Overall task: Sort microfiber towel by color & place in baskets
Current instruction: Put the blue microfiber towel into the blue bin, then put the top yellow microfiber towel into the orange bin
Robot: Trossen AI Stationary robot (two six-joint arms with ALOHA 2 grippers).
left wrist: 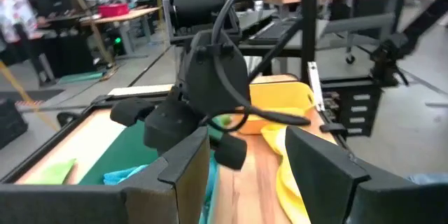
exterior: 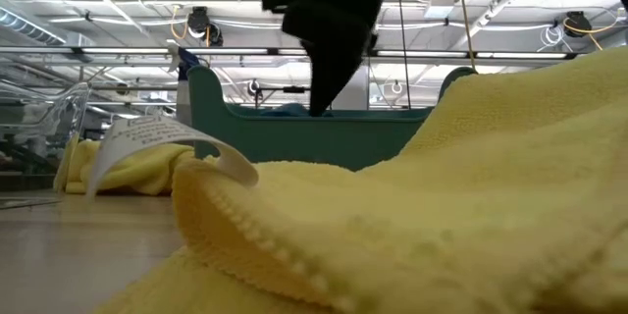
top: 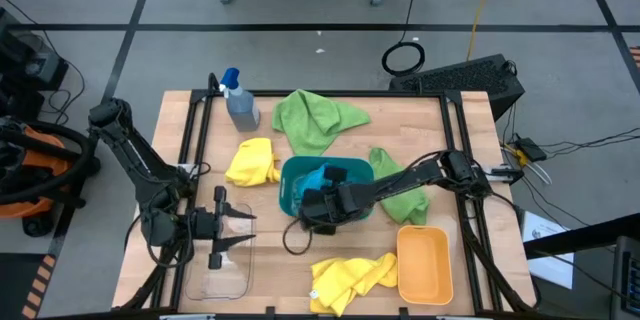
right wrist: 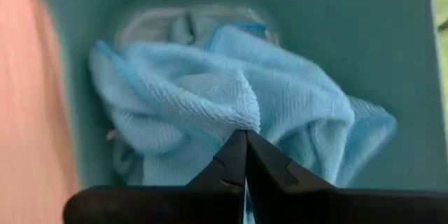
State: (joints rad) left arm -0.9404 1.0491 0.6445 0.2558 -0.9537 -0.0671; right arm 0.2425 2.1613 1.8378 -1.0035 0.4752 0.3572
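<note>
Blue's home: a bright blue towel [right wrist: 231,119] lies bunched in the teal basket [top: 292,192] at desk centre, right end effector [top: 318,205] clenched on the towel. Left end effector [top: 232,230] hangs released over the clear basket [top: 222,278] at seven o'clock. Two green towels [top: 315,118] and two yellow towels [top: 350,278] remain out; the orange basket [top: 424,265] is unfilled.

A yellow towel [exterior: 432,216] filled the foreground, its white tag [exterior: 157,142] curling up at one edge; behind it stood the teal basket [exterior: 294,137]; a dark arm [exterior: 329,20] reached down from above into it; another yellow towel [exterior: 128,169] lay farther off.
</note>
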